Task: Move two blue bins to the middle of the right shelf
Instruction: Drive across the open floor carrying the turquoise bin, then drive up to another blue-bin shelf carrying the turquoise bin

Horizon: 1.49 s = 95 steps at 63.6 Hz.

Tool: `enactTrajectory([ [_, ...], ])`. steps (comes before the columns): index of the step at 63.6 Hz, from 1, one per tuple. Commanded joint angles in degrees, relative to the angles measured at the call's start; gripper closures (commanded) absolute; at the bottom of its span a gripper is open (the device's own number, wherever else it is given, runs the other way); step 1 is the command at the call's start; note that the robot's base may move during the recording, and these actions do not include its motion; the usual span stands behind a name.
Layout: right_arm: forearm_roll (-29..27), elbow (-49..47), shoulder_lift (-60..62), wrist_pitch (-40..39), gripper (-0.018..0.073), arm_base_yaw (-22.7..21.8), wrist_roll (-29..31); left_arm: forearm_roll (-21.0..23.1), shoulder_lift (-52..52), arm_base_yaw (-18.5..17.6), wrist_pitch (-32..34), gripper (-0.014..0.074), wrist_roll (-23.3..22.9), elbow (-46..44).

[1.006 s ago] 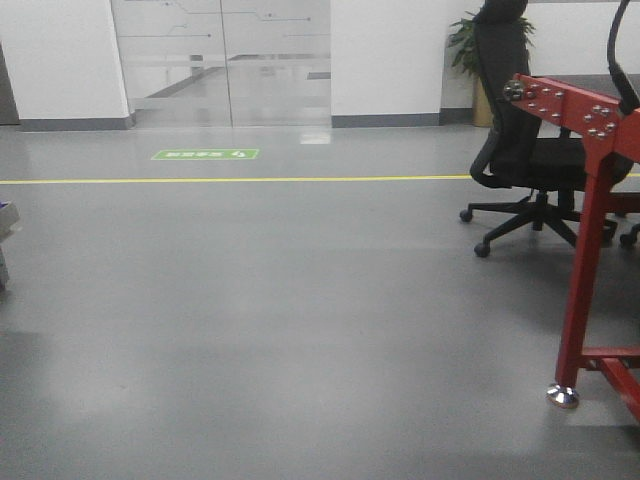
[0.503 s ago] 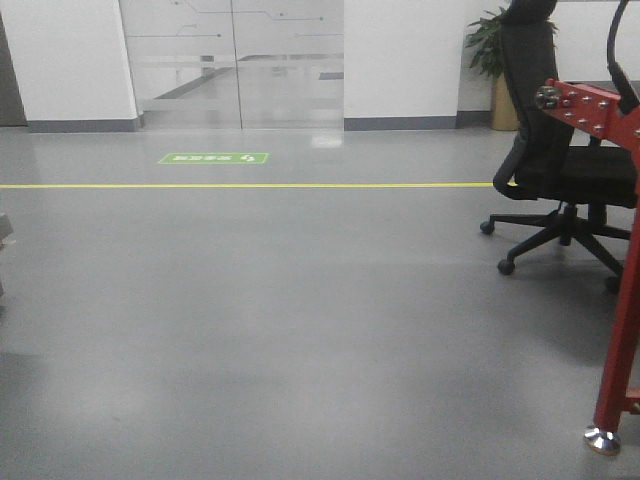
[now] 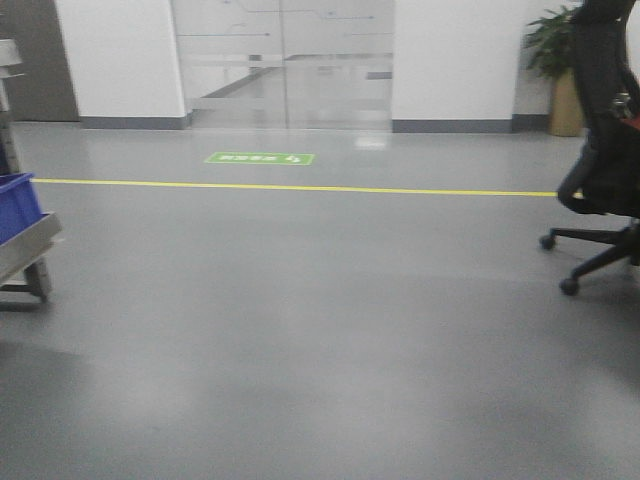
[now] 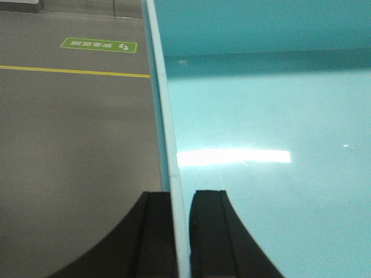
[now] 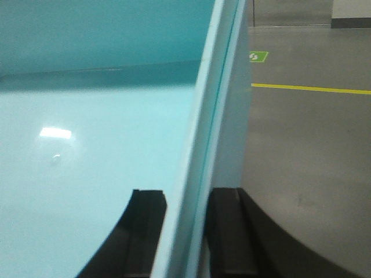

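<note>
The left gripper (image 4: 181, 200) jaws clench the left wall of a blue bin (image 4: 261, 145) and the right gripper (image 5: 185, 197) jaws its right wall, above the floor (image 3: 320, 330), while a second blue bin (image 3: 15, 205) sits on a metal shelf (image 3: 28, 248) at far left.

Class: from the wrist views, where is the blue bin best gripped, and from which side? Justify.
Grip the blue bin by its opposite side walls, one arm each, coming over the rim. Each wall is thin, straight and upright, so jaws can straddle it, as the left gripper and right gripper do here.
</note>
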<state>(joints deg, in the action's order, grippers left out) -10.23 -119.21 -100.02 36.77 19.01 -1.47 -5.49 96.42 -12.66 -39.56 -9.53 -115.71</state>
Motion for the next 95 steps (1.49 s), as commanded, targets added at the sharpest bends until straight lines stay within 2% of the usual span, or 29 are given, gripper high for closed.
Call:
enactTrajectory([
  [1, -3.6, -1.1, 1.2, -7.3, 0.0712, 0.6, 0.6, 0.6, -1.1, -0.6, 5.1, 0.0707, 0.5, -0.5],
  [95, -3.6, -1.1, 1.2, -7.3, 0.0712, 0.6, 0.6, 0.6, -1.1, -0.6, 5.1, 0.0707, 0.5, -0.5],
])
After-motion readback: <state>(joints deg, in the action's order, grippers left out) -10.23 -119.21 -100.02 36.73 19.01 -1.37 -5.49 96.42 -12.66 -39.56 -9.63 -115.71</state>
